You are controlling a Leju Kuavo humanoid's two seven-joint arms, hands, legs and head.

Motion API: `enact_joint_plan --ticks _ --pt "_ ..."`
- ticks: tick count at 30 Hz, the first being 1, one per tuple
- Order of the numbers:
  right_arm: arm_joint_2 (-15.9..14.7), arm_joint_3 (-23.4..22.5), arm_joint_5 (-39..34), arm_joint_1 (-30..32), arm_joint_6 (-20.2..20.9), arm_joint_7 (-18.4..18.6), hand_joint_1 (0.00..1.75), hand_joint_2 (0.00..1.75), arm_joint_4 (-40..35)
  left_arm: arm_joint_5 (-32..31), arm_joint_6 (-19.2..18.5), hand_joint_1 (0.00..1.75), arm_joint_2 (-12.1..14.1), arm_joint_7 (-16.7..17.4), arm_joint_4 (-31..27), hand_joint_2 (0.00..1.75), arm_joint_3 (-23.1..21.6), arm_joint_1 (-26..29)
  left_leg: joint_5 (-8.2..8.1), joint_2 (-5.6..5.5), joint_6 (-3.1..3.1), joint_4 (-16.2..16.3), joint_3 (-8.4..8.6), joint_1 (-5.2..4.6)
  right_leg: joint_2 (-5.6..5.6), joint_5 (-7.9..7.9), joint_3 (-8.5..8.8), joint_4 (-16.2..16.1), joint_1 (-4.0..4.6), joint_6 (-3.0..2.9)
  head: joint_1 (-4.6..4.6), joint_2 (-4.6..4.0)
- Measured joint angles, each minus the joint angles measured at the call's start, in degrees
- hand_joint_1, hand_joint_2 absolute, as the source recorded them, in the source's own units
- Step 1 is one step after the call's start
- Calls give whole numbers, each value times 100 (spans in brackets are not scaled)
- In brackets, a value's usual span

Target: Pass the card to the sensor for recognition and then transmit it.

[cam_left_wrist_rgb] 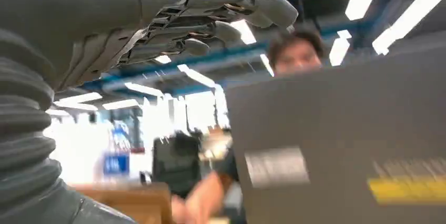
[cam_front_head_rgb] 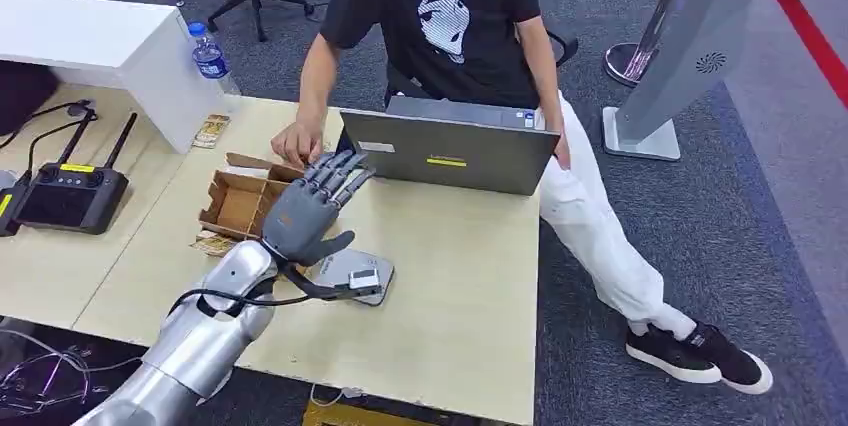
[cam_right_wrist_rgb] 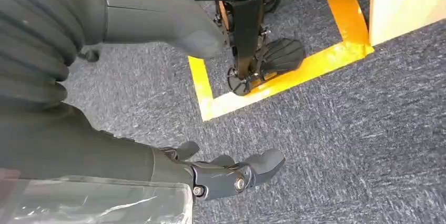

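My left hand hovers over the wooden table with its fingers stretched out toward the back of a grey laptop. It holds nothing; the left wrist view shows the same empty hand in front of the laptop lid. A flat grey sensor lies on the table just below the thumb. A person's hand rests on the table just beyond my fingertips. I cannot make out a card. My right hand hangs over grey carpet, fingers loosely apart and empty.
An open cardboard box sits left of my hand, with small yellowish packs nearby. A black remote controller and a water bottle stand to the left. The person sits behind the laptop. A grey kiosk stand is at the right.
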Motion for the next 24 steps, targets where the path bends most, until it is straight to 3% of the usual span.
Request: enact_joint_plan --ticks 16,24 --pt "0 -199 4 8 -61 -44 0 175 0 96 -179 0 267 42 -85 175 -286 275 1 1 -1 0 0 0 0 1 0 0 0 0 -2 0" --pt "2 -350 -24 33 -173 -92 0 175 0 328 -2 0 770 107 -748 175 -240 914 0 2 -2 -3 -1 1 2 -3 -1 1 2 -4 -4 0"
